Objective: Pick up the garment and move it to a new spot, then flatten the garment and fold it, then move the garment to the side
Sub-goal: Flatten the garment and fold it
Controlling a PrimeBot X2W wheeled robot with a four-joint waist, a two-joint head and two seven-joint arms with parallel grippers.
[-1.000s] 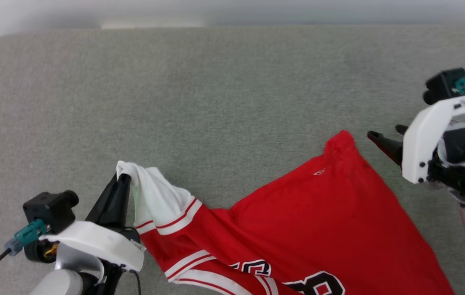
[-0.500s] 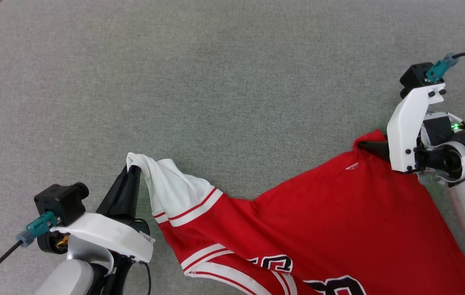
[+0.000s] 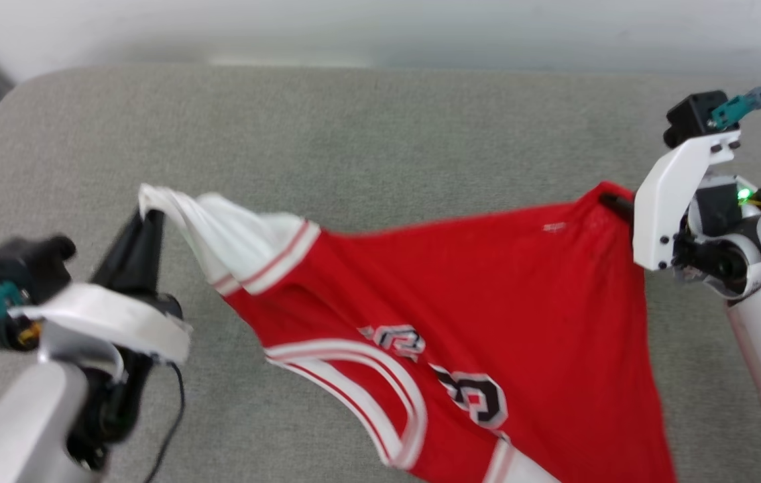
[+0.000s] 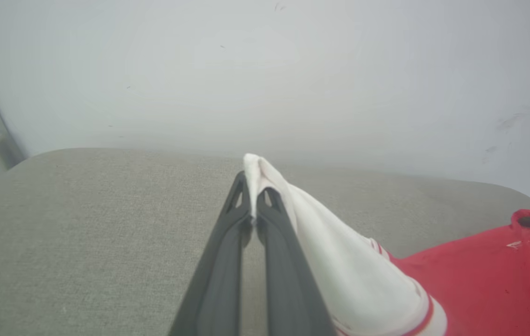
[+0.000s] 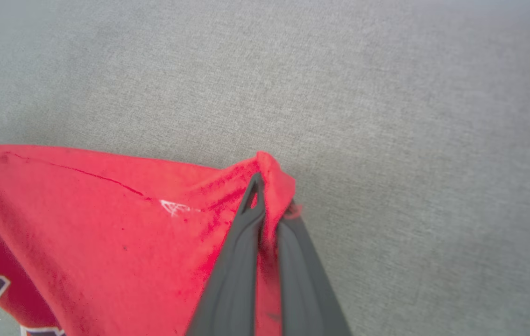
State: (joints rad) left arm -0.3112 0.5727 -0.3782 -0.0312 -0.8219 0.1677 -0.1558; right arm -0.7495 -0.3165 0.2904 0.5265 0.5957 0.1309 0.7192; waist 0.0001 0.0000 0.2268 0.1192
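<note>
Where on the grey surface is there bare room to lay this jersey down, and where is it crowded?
Widest bare patch: the grey surface beyond the taut top edge of the garment, up to the wall, between left gripper and right gripper. A narrower strip lies beside the left arm. Crowded lower right, under hanging cloth.

Support: a padded surface point(image 3: 380, 134) covered in grey-green woven cloth. Its far-left corner is rounded and its far edge meets a pale wall point(image 3: 420, 27). The weave is even. The garment point(image 3: 487, 288) hangs clear of it along its upper edge; contact lower down cannot be told.
</note>
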